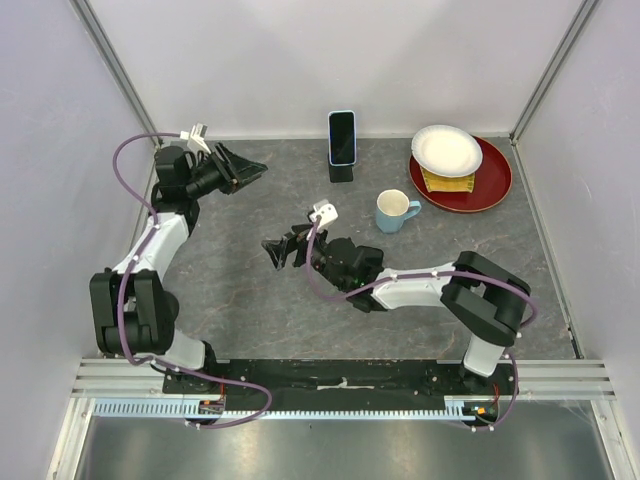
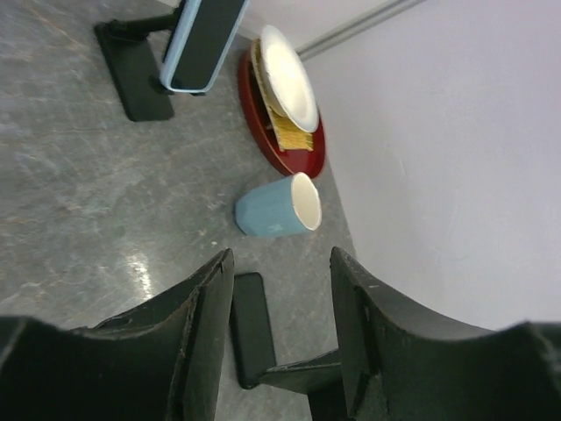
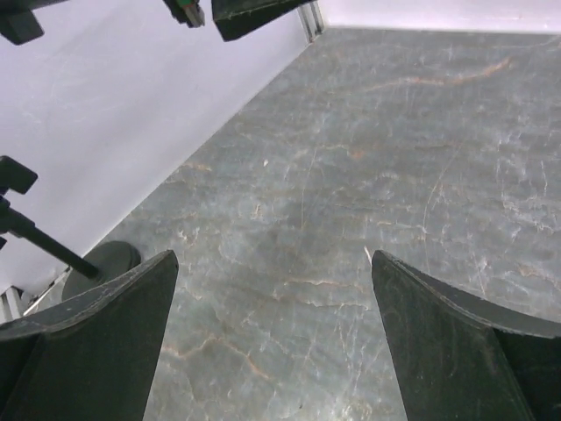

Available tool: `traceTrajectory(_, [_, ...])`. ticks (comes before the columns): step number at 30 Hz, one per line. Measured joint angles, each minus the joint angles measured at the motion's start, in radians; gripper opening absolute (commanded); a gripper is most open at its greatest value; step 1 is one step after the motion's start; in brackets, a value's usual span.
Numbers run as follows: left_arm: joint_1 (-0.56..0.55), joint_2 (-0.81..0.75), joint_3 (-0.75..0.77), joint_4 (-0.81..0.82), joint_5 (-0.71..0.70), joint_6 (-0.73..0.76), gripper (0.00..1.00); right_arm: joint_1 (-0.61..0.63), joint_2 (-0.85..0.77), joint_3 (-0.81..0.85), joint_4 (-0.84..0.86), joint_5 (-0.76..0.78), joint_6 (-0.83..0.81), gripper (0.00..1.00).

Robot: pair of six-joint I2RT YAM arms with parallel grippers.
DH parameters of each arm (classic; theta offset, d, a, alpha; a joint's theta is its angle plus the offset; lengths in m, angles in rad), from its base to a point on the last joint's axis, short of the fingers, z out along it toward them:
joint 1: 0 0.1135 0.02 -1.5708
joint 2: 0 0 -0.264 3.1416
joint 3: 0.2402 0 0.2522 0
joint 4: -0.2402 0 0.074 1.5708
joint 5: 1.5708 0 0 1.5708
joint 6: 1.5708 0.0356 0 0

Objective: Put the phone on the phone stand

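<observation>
Bright, even overhead light with soft shadows; a glare patch on the table (image 2: 138, 263); wrist views slightly soft

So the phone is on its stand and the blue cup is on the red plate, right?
Not quite. The phone is on its stand, but the blue cup stands on the table next to the red plate, not on it. The top external view shows this.

The phone (image 1: 342, 136) rests on the stand (image 1: 342, 173) at the table's (image 1: 240, 290) far side; the cup (image 1: 394, 211) and plates (image 1: 447, 150) lie right of the stand
</observation>
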Motion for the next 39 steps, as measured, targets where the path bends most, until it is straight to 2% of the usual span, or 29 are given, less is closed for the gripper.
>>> traceTrajectory(5, [-0.014, -0.048, 0.016, -0.110, -0.087, 0.101, 0.51, -0.023, 0.087, -0.121, 0.269, -0.033, -0.032, 0.98])
traceTrajectory(7, [-0.029, -0.064, 0.027, -0.153, -0.129, 0.148, 0.47, -0.041, 0.128, -0.161, 0.304, -0.060, -0.016, 0.98])
traceTrajectory(10, [-0.069, -0.074, 0.065, -0.247, -0.230, 0.230, 0.47, -0.084, 0.155, -0.179, 0.332, -0.111, 0.011, 0.98])
traceTrajectory(13, [-0.140, -0.100, 0.096, -0.362, -0.415, 0.319, 0.48, -0.120, 0.155, -0.167, 0.370, -0.156, 0.012, 0.98])
traceTrajectory(17, [-0.183, -0.220, 0.077, -0.518, -0.650, 0.322, 0.51, -0.142, 0.151, -0.136, 0.369, -0.198, 0.010, 0.98])
traceTrajectory(18, [-0.180, -0.260, 0.063, -0.550, -0.701, 0.314, 0.56, -0.143, 0.145, -0.135, 0.369, -0.206, 0.010, 0.98])
traceTrajectory(20, [-0.167, -0.395, 0.013, -0.639, -0.833, 0.285, 0.59, -0.149, 0.131, -0.136, 0.370, -0.222, 0.011, 0.98])
traceTrajectory(24, [-0.148, -0.603, -0.008, -0.798, -1.019, 0.256, 0.58, -0.160, 0.099, -0.144, 0.372, -0.245, 0.020, 0.98])
traceTrajectory(26, [-0.135, -0.644, 0.013, -0.881, -1.088, 0.243, 0.56, -0.170, 0.087, -0.155, 0.382, -0.260, 0.031, 0.98])
traceTrajectory(28, [-0.115, -0.632, 0.040, -0.958, -1.144, 0.215, 0.53, -0.181, 0.085, -0.162, 0.393, -0.274, 0.051, 0.98])
traceTrajectory(33, [-0.036, -0.463, 0.154, -1.282, -1.273, 0.006, 0.61, -0.216, 0.085, -0.167, 0.394, -0.304, 0.112, 0.98])
traceTrajectory(34, [-0.020, -0.425, 0.183, -1.351, -1.294, -0.053, 0.64, -0.223, 0.085, -0.167, 0.394, -0.309, 0.123, 0.98])
traceTrajectory(36, [0.015, -0.377, 0.238, -1.458, -1.341, -0.165, 0.79, -0.240, 0.088, -0.167, 0.400, -0.326, 0.151, 0.98])
traceTrajectory(39, [0.053, -0.370, 0.315, -1.536, -1.409, -0.284, 0.90, -0.256, 0.093, -0.167, 0.414, -0.341, 0.179, 0.98])
